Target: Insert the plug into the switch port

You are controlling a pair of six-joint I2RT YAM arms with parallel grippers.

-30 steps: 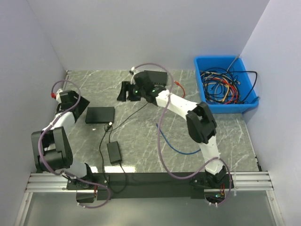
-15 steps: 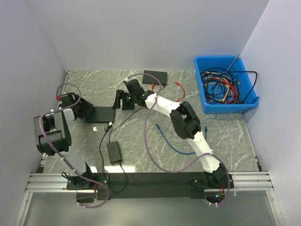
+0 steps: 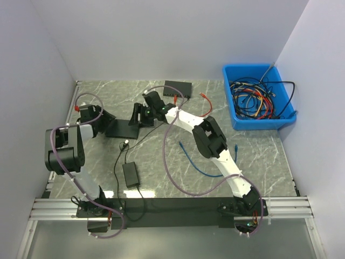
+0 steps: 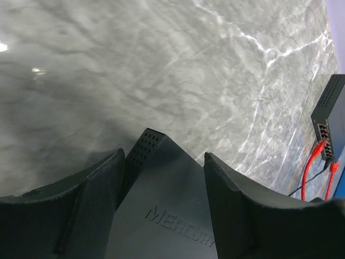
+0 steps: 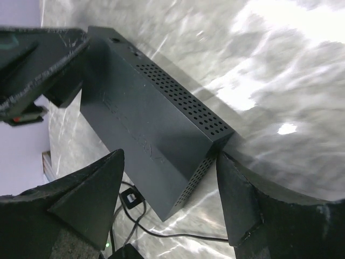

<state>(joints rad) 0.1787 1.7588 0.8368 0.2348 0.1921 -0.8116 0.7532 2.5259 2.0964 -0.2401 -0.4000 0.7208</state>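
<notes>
Now left hand (image 3: 105, 121), right hand (image 3: 136, 115) flank switch (image 3: 123, 130); second switch (image 3: 178, 88) apart.

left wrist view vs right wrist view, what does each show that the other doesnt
Only left wrist: the far switch with red cables at its ports, and MERCURY lettering on the near switch. Only right wrist: the other arm's gripper and a black cable's plug. Both: the near switch between that arm's fingers, on the table.
</notes>
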